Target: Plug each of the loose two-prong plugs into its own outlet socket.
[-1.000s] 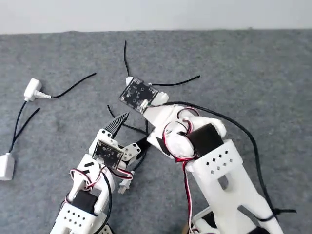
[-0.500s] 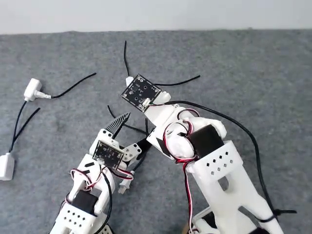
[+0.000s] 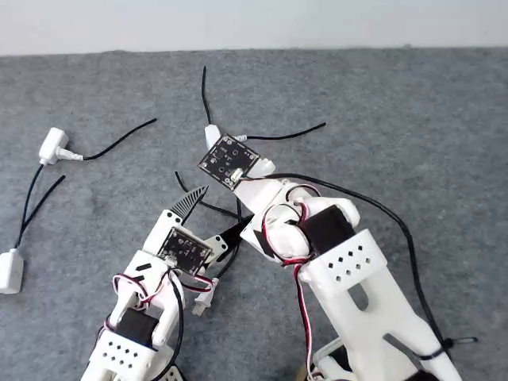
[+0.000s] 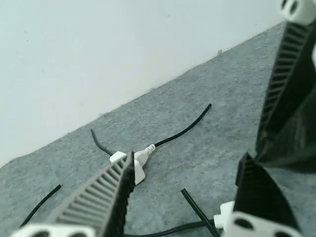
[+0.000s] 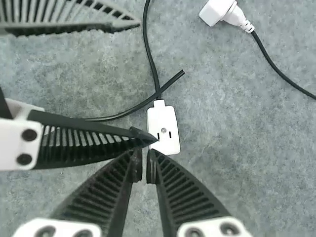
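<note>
Outlet socket (image 5: 164, 123) partly covered | left pincer (image 4: 187, 159) spread | right pincer (image 5: 144, 165) pressed together

outlet socket (image 5: 163, 129) on worktop (image 3: 413, 111) just ahead of right gripper (image 5: 143, 165) (left gripper (image 4: 186, 160) beside), one plug (image 5: 217, 12) behind it, another plug (image 3: 54, 145) far left

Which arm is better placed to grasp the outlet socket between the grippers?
Probably right: the left gripper is open, but points out over the outlet socket; the right gripper points at it, shut.

Grey felt mat (image 3: 413, 111) meets a plain white wall (image 3: 254, 24).
</note>
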You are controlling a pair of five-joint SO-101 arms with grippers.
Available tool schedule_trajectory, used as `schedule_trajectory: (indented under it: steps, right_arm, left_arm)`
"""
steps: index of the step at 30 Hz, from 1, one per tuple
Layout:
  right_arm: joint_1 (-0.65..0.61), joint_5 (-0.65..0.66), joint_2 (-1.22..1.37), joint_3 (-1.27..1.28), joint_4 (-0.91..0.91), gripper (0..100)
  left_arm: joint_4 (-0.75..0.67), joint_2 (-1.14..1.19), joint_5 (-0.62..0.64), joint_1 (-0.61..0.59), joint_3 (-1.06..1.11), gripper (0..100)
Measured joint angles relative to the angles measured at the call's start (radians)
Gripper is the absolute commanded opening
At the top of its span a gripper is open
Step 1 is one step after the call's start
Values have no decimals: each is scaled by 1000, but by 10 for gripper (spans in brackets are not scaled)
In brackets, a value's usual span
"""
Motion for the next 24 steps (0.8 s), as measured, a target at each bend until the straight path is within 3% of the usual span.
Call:
schedule_trajectory:
  steps: [12,24]
  right_arm:
    - [117,-6,0,75,-115,9]
    - [123,-46,0,75,-124,9]
  left_arm:
    - [-63,2,-3,-18,25,316]
    - [293,3,-3,-26,25,316]
